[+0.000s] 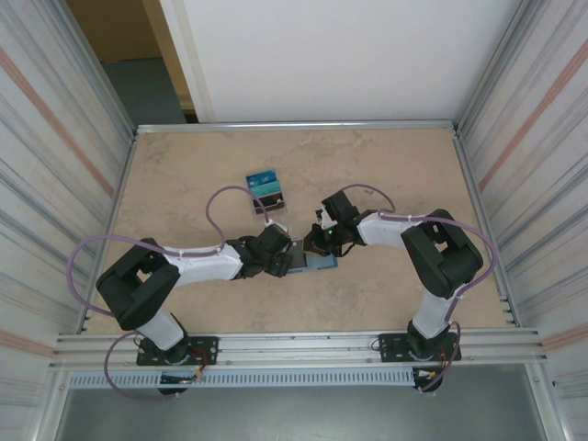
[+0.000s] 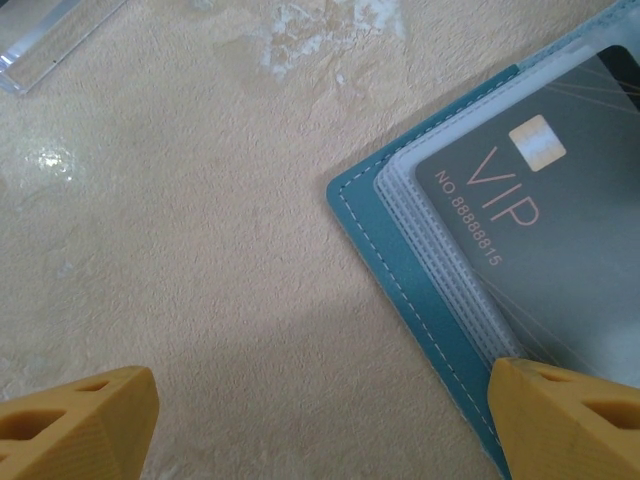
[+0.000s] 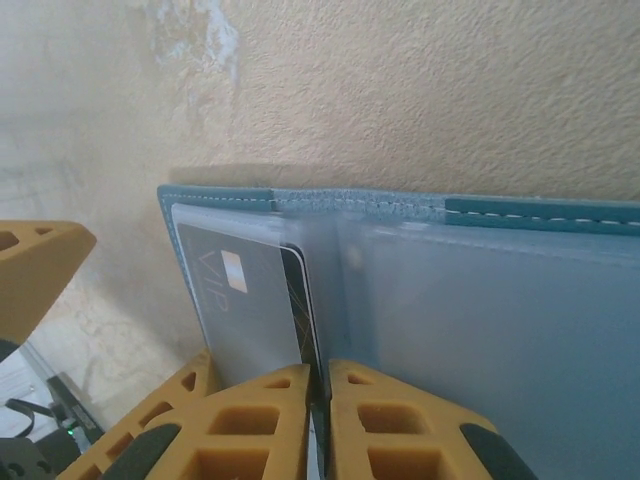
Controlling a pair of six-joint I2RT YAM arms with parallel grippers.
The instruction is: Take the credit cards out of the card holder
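Observation:
The teal-blue card holder (image 1: 321,263) lies open on the table between the two grippers. Its clear pockets (image 3: 480,320) face up. A dark VIP credit card (image 2: 545,235) sits in the left pocket, and its black edge (image 3: 298,300) sticks out past the sleeve. My right gripper (image 3: 322,400) (image 1: 320,243) is shut on that edge. My left gripper (image 2: 320,420) (image 1: 283,261) is wide open at the holder's left end, with one fingertip (image 2: 570,420) over the holder's corner and the other over bare table. Other credit cards (image 1: 265,190) sit in tiers in a clear plastic rack farther back.
The edge of the other cards' clear plastic rack is on the table, up and to the left of the left gripper. Metal rails (image 1: 294,125) and corrugated side walls (image 1: 55,175) enclose the tan tabletop (image 1: 395,175).

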